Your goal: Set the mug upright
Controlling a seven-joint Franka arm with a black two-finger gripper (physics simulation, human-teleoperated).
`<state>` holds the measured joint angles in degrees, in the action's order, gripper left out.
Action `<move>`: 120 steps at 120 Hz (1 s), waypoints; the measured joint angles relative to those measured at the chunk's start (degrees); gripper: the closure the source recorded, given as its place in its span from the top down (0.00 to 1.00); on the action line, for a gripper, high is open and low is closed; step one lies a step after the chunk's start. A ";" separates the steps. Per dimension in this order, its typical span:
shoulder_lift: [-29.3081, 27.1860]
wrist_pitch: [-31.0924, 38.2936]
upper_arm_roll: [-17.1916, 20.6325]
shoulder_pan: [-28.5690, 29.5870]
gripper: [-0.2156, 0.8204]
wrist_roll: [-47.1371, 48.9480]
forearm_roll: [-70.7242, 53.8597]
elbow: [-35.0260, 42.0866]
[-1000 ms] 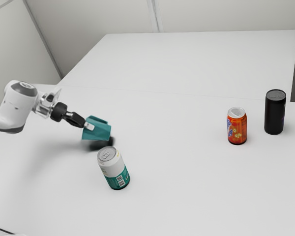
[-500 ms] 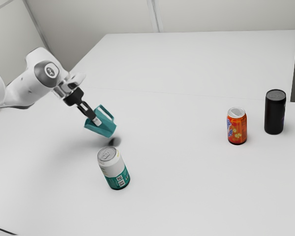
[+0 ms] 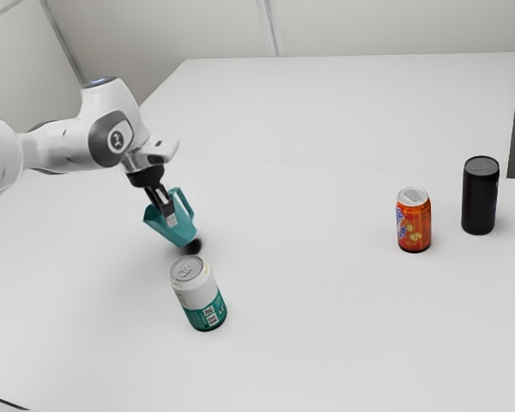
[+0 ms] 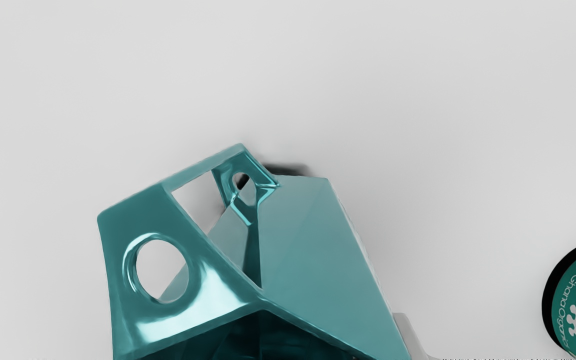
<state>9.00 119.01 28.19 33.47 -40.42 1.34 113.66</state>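
The black two-finger gripper (image 3: 170, 218) is closed on the teal, faceted mug (image 3: 184, 233), fingers parted by its body. Its long axis slants, mouth up toward the exterior view's left, base low, over the white table (image 3: 326, 300), nearer its left edge than its right.

White arm, grey joint caps (image 3: 117, 138).

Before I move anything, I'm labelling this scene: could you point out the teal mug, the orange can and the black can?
Teal mug (image 4: 313, 240): wrist view, on its outer side wall.
Orange can (image 3: 415, 227): exterior view, on its printed side.
Black can (image 3: 479, 202): exterior view, on its dark side.
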 joint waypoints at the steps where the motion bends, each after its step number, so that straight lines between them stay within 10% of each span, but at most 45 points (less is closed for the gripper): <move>1: -0.16 0.02 0.05 -0.02 0.04 0.23 -0.07 0.17; 120: -5.61 -1.16 2.39 0.25 0.04 17.74 -0.49 9.67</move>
<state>3.39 117.85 30.59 33.72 -22.67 0.86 123.33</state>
